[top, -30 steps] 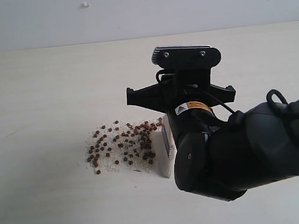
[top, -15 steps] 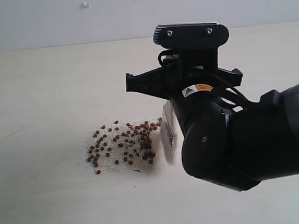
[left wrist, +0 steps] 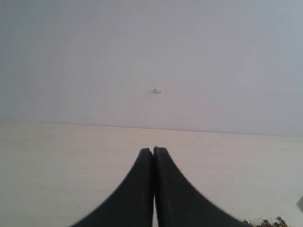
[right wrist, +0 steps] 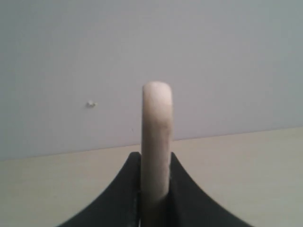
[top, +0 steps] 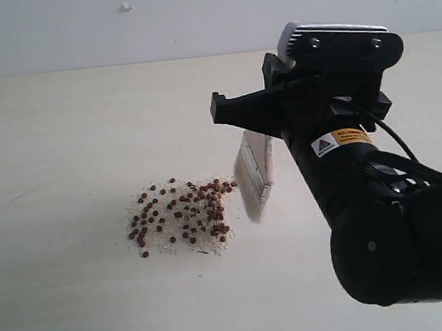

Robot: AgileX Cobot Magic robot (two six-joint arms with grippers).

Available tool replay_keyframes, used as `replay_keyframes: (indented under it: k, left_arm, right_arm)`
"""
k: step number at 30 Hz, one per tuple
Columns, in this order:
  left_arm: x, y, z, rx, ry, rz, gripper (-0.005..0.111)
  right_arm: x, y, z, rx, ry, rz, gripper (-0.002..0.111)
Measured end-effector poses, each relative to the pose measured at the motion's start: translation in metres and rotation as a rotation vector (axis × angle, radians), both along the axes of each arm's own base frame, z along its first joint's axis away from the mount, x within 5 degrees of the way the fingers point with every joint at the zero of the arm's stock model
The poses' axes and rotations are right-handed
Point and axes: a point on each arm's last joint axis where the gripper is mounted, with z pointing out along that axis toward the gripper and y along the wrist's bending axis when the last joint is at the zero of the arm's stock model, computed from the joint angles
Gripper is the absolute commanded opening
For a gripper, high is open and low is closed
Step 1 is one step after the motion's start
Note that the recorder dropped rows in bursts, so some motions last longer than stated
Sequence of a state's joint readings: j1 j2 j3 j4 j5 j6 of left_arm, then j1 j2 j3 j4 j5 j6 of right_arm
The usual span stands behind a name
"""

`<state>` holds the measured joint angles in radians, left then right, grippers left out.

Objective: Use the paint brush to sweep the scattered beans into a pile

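The left hand (left wrist: 153, 156) is pressed closed and holds nothing. The beans (top: 180, 215) lie spread on the table (top: 65, 148), just left of the right hand (right wrist: 155, 161), which grips the paint brush (top: 254, 176) tight. I think it is between sweeps. Next, push the beans closer together.

**Beans** (top: 180, 214): dozens of small reddish-brown beans mingled with fine whitish grains. They lie in one loose, roughly rectangular patch, densest toward its right edge and thin and scattered at its left.

**Paint brush** (top: 253, 176): wide and flat, with whitish bristles pointing down. The body is tilted and slightly blurred. The bristle tips are just beside the patch's right edge; they are lifted clear of the table. The pale wooden handle, seen edge-on, is clamped between the right gripper's (right wrist: 155, 157) fingers.
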<state>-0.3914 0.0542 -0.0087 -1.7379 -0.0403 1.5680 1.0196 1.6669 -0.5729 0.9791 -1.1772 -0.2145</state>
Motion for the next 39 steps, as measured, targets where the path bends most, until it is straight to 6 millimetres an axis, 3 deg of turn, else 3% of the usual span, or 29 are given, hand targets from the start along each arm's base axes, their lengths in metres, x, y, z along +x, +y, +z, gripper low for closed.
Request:
replay_keyframes:
  k: [6, 11, 15, 23, 33, 39]
  left_arm:
    - [0.000, 0.000, 0.000, 0.000, 0.000, 0.000, 0.000]
    - [0.000, 0.000, 0.000, 0.000, 0.000, 0.000, 0.000]
    - [0.000, 0.000, 0.000, 0.000, 0.000, 0.000, 0.000]
    - [0.000, 0.000, 0.000, 0.001, 0.000, 0.000, 0.000]
    - [0.000, 0.000, 0.000, 0.001, 0.000, 0.000, 0.000]
    - [0.000, 0.000, 0.000, 0.004, -0.001, 0.000, 0.000]
  right_arm:
    - [0.011, -0.016, -0.003, -0.051, -0.002, -0.046, 0.000]
    - [0.017, -0.019, -0.001, -0.143, -0.039, -0.015, 0.000]
    - [0.021, -0.018, -0.010, -0.183, -0.032, -0.013, 0.000]
    - [0.040, 0.005, -0.042, -0.241, 0.002, -0.020, 0.000]
    - [0.054, 0.034, -0.050, -0.208, -0.007, 0.094, 0.000]
    - [0.053, 0.041, -0.050, -0.154, -0.004, 0.150, 0.000]
